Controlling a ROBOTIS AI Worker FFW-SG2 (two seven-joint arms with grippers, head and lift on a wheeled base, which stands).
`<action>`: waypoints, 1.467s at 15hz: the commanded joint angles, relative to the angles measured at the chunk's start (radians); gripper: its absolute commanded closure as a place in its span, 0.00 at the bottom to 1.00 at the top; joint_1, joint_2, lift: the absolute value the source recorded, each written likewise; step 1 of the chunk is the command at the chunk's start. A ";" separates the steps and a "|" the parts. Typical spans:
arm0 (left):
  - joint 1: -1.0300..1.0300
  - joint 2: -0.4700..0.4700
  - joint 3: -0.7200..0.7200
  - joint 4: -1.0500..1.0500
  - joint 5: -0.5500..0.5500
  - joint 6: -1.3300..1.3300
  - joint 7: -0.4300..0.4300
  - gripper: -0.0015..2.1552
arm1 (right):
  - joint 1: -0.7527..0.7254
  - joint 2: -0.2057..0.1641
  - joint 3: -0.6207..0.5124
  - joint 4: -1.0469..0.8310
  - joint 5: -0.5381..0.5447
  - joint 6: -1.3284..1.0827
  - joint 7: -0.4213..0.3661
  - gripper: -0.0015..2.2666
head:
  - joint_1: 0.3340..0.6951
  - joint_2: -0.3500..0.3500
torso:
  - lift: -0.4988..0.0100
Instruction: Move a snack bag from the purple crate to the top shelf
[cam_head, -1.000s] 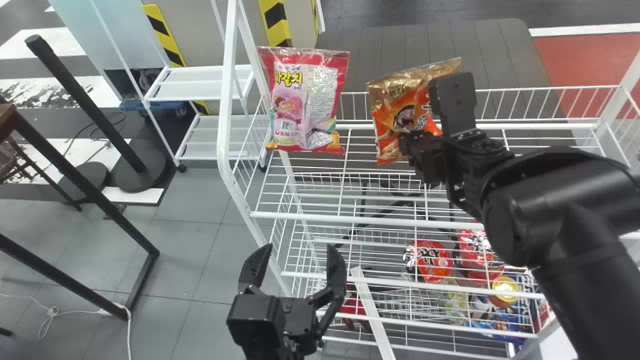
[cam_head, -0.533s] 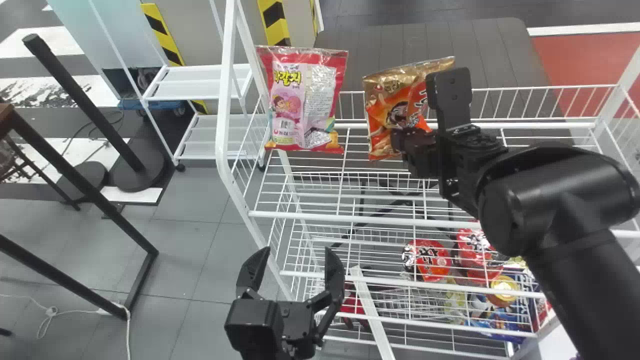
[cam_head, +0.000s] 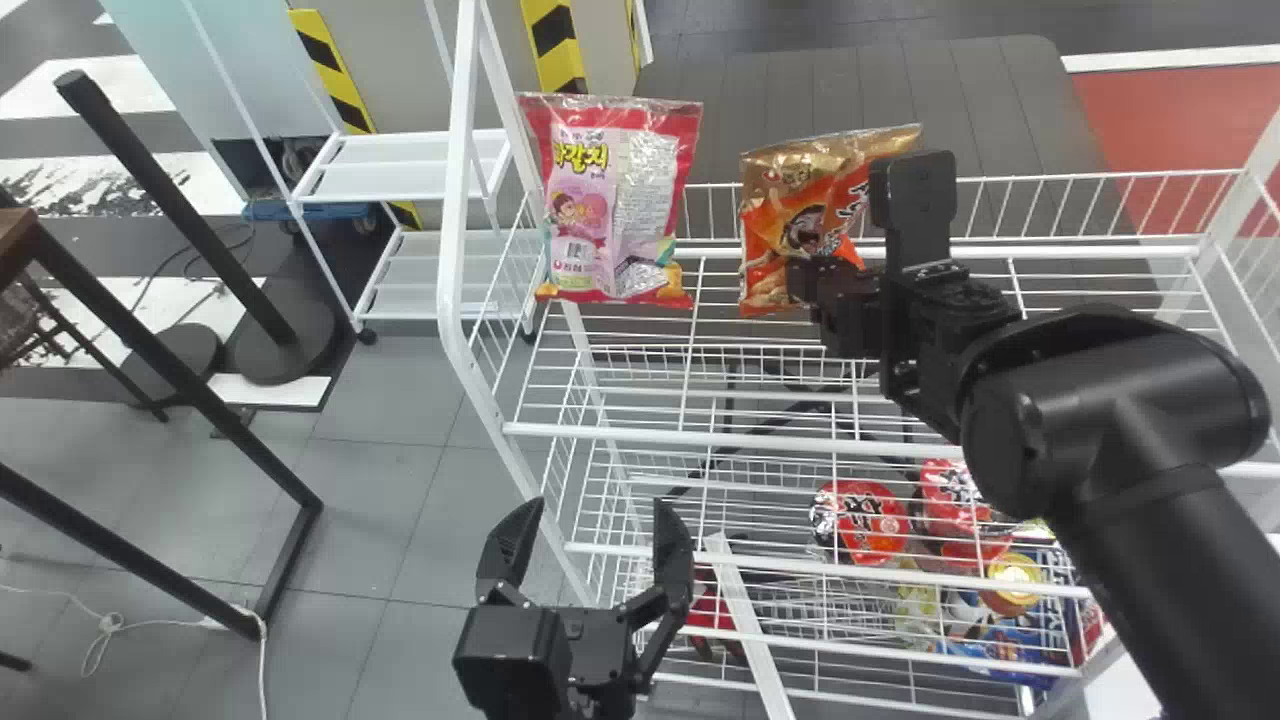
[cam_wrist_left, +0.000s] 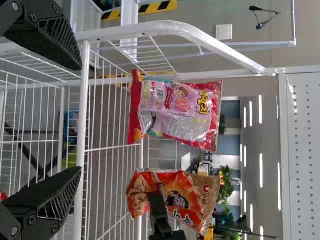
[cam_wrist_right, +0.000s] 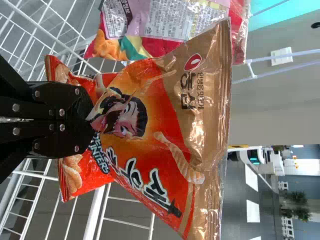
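- Looks like the placing step to me: orange snack bag (cam_head: 780, 230) is roughly upright over the top shelf (cam_head: 700, 438), just right of upper centre in the head view, near the red-and-pink bag (cam_head: 610, 200).
- Right tool (cam_wrist_right: 91, 116) is pinched shut on it; left tool (cam_head: 598, 510) sits wide open and empty, lower centre.
- Can't tell if it's touching down, so I'd settle it gently, then let go.

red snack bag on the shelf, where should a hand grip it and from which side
Pinch the flat seal along its top, ideally from above. The red bag stands upright, so that thin edge faces up and looks exposed; on its right, the orange bag in the right hand leaves less room.
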 joint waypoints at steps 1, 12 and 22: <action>-0.002 0.000 0.002 0.002 0.000 -0.002 0.000 0.05 | -0.013 0.001 -0.003 0.032 -0.009 -0.025 0.000 0.62 | 1.00 0.77 | 0.98; -0.029 -0.006 0.006 0.026 0.009 0.001 -0.006 0.05 | -0.039 0.001 0.002 0.056 -0.020 -0.046 -0.003 0.04 | 1.00 0.76 | 0.98; -0.055 -0.008 0.009 0.045 0.026 0.007 -0.015 0.05 | -0.004 0.001 -0.001 -0.007 -0.011 -0.077 0.011 0.03 | 1.00 0.76 | 0.98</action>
